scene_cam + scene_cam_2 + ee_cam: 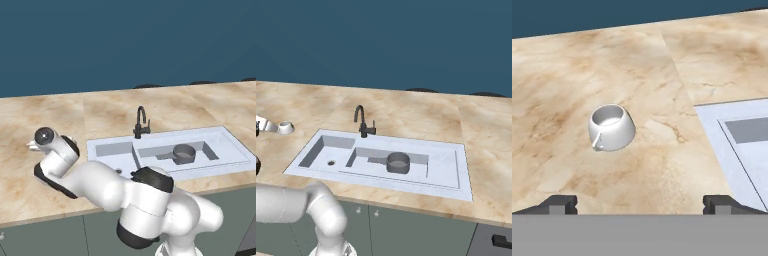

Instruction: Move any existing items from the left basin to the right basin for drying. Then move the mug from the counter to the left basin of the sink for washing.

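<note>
Hand view: mug (611, 127) on bare counter (662, 65)

I see the pan (398, 163) lying in the right basin (440, 170). The mug (611, 127) stands upright on the counter (637, 70), left of the sink (463, 187) and apart from its rim.

Left base view: set behind the arm on its left, raised, facing forward and down across the counter (45, 115) to the far blue wall; sink (235, 145) at mid distance, right of centre.

Right base view: set behind on the right, same height and tilt; sink (448, 172) central.

Shared by both: counter, sink, faucet (141, 122), pan (184, 153).

Hand view: close and low over the counter, left of the sink, facing the mug (611, 127), sink rim at right.
</note>
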{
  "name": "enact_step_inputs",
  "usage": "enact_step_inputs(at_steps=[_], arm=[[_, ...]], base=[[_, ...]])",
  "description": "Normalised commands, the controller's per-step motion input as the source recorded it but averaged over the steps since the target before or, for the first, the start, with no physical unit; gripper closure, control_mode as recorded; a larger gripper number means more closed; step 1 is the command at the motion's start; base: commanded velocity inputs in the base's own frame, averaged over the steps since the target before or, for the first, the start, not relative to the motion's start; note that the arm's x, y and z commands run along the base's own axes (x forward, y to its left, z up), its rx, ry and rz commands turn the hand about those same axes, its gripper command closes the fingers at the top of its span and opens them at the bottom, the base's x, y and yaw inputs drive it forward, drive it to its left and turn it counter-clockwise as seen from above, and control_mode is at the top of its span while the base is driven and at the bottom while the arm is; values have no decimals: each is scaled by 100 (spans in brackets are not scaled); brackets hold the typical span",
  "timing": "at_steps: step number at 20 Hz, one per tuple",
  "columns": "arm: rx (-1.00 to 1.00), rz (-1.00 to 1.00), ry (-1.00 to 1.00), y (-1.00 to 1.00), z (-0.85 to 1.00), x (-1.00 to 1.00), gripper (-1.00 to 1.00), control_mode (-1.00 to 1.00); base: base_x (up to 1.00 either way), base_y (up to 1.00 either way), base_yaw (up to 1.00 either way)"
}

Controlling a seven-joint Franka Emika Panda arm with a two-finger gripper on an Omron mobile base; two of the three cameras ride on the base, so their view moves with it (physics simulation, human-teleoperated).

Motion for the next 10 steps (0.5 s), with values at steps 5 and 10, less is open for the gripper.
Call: enact_step_inputs(at_steps=[5, 10], arm=[[0, 0, 0, 0, -6, 0, -100, -100], [0, 0, 0, 3, -8, 1, -100, -100]], base=[[0, 0, 0], [0, 0, 0]])
